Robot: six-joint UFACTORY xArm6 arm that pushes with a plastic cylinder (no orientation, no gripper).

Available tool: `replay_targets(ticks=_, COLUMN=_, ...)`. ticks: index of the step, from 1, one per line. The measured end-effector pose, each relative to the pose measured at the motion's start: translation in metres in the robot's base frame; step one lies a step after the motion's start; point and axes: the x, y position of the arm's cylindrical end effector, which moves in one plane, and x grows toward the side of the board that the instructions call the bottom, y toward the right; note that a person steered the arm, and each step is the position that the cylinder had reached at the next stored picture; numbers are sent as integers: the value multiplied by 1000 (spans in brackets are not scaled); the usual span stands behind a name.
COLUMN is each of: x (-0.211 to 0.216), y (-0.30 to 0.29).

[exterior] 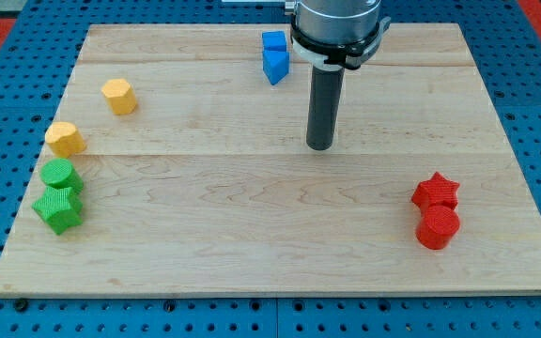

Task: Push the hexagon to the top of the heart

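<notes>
Desk [252, 235]: pale wooden board on a blue perforated base, blocks gathered near its edges, centre bare. Far left, near edge: green star block [59, 209], with a green round block [60, 176] touching it just behind; both sit apart from the task and look like bystanders. Left, a little farther back: yellow heart [65, 139], the reference piece, close to the green pair. Left, farther still: yellow hexagon [119, 96], the piece to be moved; it lies up and to the right of the heart, near it but not touching, so a short shove leftward would probably set it above the heart. Centre, far edge: two blue blocks, a squarish blue block [273, 40] and a blue wedge-like block [276, 66] touching in front of it, shapes not fully clear. Centre right: my tip [319, 146], resting on bare wood, well apart from every block and well to the right of the hexagon. Fingers: none fitted; the rod holds nothing and touches no block. Right, near edge: red star [437, 191] with a red round block [438, 227] touching it in front.
</notes>
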Motion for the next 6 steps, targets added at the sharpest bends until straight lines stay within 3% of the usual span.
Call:
replay_targets(ticks=2, x=-7, y=-1)
replay_targets(ticks=3, x=-7, y=-58)
replay_targets(ticks=5, x=-16, y=-98)
replay_targets(ticks=6, x=-63, y=-148)
